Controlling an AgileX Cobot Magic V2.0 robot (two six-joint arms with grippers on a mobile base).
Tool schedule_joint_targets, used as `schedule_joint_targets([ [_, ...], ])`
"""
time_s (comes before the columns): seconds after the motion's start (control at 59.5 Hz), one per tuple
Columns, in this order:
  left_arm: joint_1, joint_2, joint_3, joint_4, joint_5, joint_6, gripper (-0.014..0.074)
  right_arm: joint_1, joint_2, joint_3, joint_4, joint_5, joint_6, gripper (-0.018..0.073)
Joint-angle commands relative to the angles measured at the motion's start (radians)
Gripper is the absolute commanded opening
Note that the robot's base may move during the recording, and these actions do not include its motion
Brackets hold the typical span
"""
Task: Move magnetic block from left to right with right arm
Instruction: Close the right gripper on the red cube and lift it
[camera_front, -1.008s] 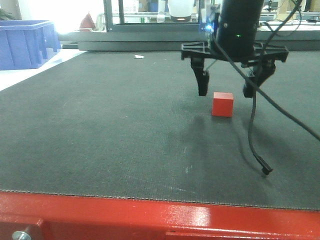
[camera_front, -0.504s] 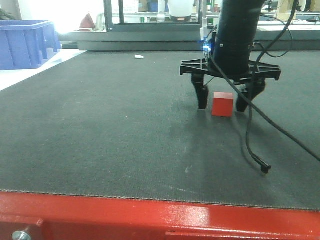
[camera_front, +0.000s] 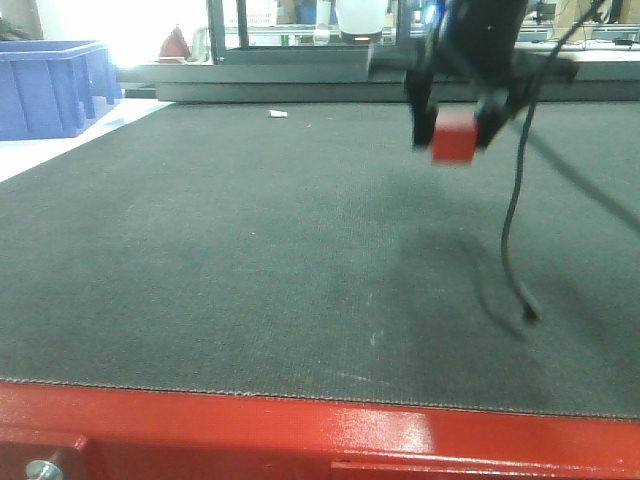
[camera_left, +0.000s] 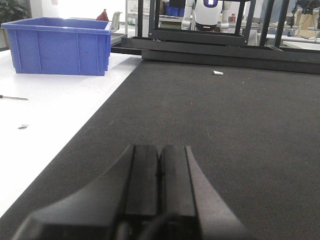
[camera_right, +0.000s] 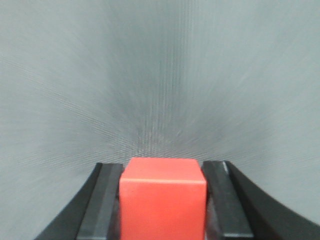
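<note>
In the upper right of the front view the right gripper (camera_front: 452, 126) clamps the magnetic block (camera_front: 453, 143), a plain matte red cube with sharp edges, between flat black fingers in the air above the dark, finely woven mat (camera_front: 230, 250). At the bottom of the left wrist view the left gripper (camera_left: 159, 172) has its smooth black jaws pressed together on nothing.
</note>
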Motion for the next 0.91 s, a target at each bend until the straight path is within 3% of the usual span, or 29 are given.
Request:
schedule_joint_targets([
  [0.0, -0.002, -0.013, 0.01, 0.0, -0.089, -0.004, -0.0116, -0.025, -0.148, 0.027, -0.031, -0.032, -0.096, 0.0215],
  [0.286, -0.002, -0.013, 0.01, 0.0, -0.089, -0.004, -0.0116, -0.187, -0.475, 0.393, -0.024, -0.094, -0.3, 0.0215],
  [0.471, -0.002, -0.013, 0.01, 0.0, -0.089, -0.004, -0.0116, -0.293, -0.709, 0.628, -0.001, -0.145, -0.349, 0.0215],
  [0.723, -0.002, -0.013, 0.01, 0.0, -0.089, -0.004, -0.0116, -0.308, -1.052, 0.901, 0.03, -0.236, -0.365, 0.0215],
  [0.891, -0.002, -0.013, 0.01, 0.0, -0.089, -0.004, -0.0116, -0.305, -1.273, 0.999, 0.032, -0.264, -0.365, 0.0215],
])
